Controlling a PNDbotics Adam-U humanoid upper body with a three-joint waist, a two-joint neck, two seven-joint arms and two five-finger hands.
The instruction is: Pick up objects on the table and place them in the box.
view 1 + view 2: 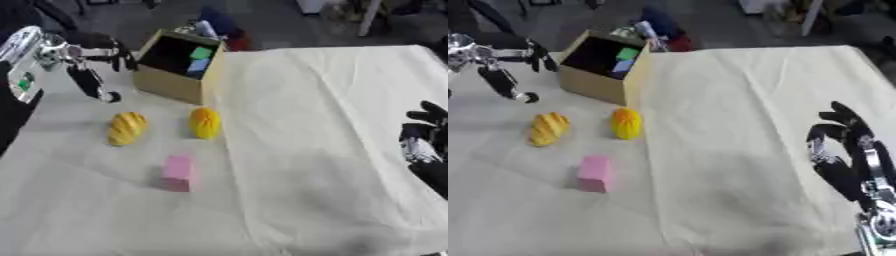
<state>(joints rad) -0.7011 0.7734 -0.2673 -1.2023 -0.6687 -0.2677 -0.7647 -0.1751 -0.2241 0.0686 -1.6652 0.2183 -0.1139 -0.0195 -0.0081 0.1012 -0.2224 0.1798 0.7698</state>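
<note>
Left eye view: my left hand (pixel 87 65) hangs unclenched beside the box (pixel 175 85), holding nothing; my right hand (pixel 846 150) idles, fingers relaxed, at the table's right edge. The pink block (pixel 177 172), near two yellow-orange pieces, looks light and stiff; I'd pinch its long sides.

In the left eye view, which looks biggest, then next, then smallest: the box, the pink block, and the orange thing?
1. The box looks biggest by far.
2. The pink block and the orange thing look about alike; the block lies nearer the camera, so I won't rank them.
</note>
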